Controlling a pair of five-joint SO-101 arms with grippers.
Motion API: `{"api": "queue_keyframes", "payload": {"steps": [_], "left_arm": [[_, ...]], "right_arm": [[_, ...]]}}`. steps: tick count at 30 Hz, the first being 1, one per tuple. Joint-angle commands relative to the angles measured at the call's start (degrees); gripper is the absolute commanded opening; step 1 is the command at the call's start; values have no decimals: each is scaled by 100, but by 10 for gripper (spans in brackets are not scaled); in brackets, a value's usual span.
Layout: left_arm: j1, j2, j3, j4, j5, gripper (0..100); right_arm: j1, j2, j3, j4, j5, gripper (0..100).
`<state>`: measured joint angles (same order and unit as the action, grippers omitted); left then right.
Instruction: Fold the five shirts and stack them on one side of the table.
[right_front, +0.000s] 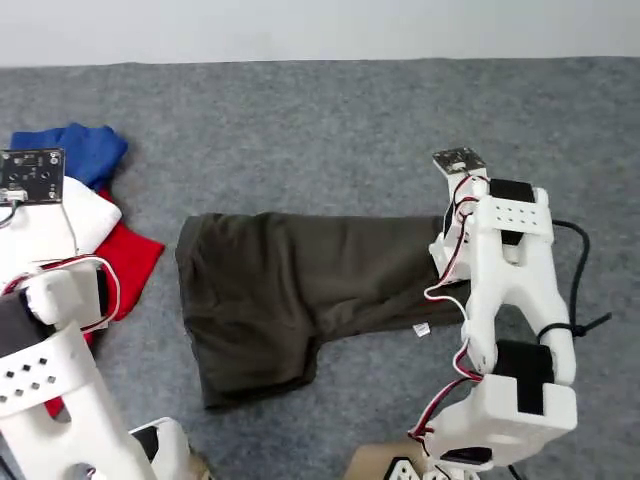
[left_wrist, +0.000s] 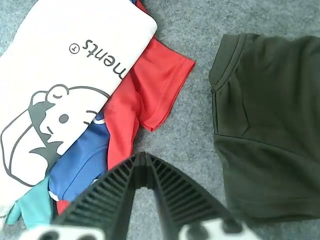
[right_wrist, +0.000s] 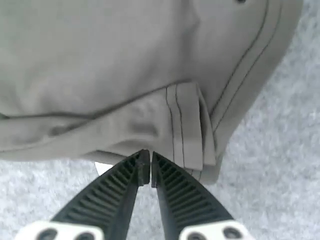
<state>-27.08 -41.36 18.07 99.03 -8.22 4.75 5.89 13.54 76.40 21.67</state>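
Right gripper (right_wrist: 146, 167) closed at dark shirt's edge — left gripper (left_wrist: 145, 167) closed.

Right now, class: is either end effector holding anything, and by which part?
The left end effector is shut on nothing. The right end effector is shut at the edge of the dark shirt; whether it pinches fabric cannot be told.

I count five shirts on the one grey counter (right_front: 330, 120). One dark olive shirt (right_front: 300, 290) lies by itself. Four sit in a heap: one white shirt (left_wrist: 65, 75), one red shirt (left_wrist: 150, 90), one blue shirt (left_wrist: 80, 170) and one teal shirt (left_wrist: 35, 207). There are two arms, with one left end effector (left_wrist: 145, 165) and one right end effector (right_wrist: 146, 160).
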Motion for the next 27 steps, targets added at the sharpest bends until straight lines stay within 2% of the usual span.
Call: {"api": "queue_keyframes", "payload": {"steps": [1,11,19,27], "left_arm": [[0,-79,-13,-70,9,3],[0,-105,-13,-70,18,3],[0,-105,-13,-70,18,3],[9,-79,-13,-70,9,3]], "right_arm": [[-224,-13,-255,-374,62,9],[-505,892,-281,-1086,62,9],[92,1130,-281,-198,97,9],[532,347,-246,532,105,9]]}}
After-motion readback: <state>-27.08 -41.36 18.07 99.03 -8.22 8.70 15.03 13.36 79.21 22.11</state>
